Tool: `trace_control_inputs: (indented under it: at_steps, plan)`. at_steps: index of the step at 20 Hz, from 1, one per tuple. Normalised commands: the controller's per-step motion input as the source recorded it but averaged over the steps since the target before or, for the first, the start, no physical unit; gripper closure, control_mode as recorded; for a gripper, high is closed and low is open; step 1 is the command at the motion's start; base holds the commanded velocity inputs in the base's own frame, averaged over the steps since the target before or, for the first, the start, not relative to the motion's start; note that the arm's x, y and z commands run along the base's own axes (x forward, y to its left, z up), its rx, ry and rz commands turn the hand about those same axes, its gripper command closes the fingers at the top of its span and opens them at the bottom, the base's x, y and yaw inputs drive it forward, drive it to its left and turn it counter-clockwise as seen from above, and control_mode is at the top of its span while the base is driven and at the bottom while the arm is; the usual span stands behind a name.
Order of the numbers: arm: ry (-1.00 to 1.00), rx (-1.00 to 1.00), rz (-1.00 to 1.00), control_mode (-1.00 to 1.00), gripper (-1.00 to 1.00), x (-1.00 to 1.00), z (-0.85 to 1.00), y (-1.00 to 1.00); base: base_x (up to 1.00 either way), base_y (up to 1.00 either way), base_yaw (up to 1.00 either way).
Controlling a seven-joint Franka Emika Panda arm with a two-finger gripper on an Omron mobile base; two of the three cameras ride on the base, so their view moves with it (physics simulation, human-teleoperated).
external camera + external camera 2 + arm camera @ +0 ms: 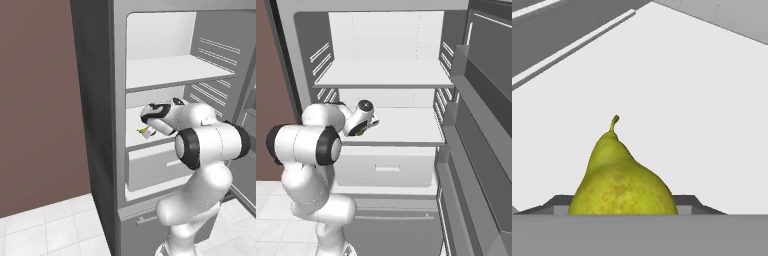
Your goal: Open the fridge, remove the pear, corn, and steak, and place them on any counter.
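The fridge (95,100) stands open, its white shelves bare. On the middle shelf (401,127), near the left wall, lies the small yellow-green pear (146,131) (358,131). My arm reaches into the fridge at that shelf, and my gripper (148,131) (359,130) is around the pear. In the hand view the pear (622,180) sits close up between the jaws, stem pointing away, with grey finger parts (559,204) against both of its flanks. The corn, the steak and the counter are out of view.
The open fridge door (481,125) with its shelf racks stands close on the right. A white drawer (150,167) (387,170) sits under the middle shelf, and an upper shelf (383,75) lies above the hand. A brown wall (35,100) is left of the fridge.
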Motion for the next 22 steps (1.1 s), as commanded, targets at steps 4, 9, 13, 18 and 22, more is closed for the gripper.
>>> trace_control_inputs:
  at_steps: [4,9,13,18,22]
  plan:
    - [-0.23,0.01,0.0,-1.0,1.0,-1.0,0.26,-0.53,0.0,0.0,0.0]
    - [-0.16,0.05,0.0,-1.0,1.0,-1.0,0.45,-0.46,0.0,0.0,0.0]
    - [-0.05,0.06,0.0,-1.0,1.0,-1.0,0.95,-0.09,0.0,0.0,0.0]
    - [0.03,0.07,0.0,-1.0,1.0,-0.87,1.0,0.0,0.0,0.0,0.0]
    - [0.16,0.05,-0.04,-1.0,1.0,-0.57,1.0,0.04,0.0,0.0,0.0]
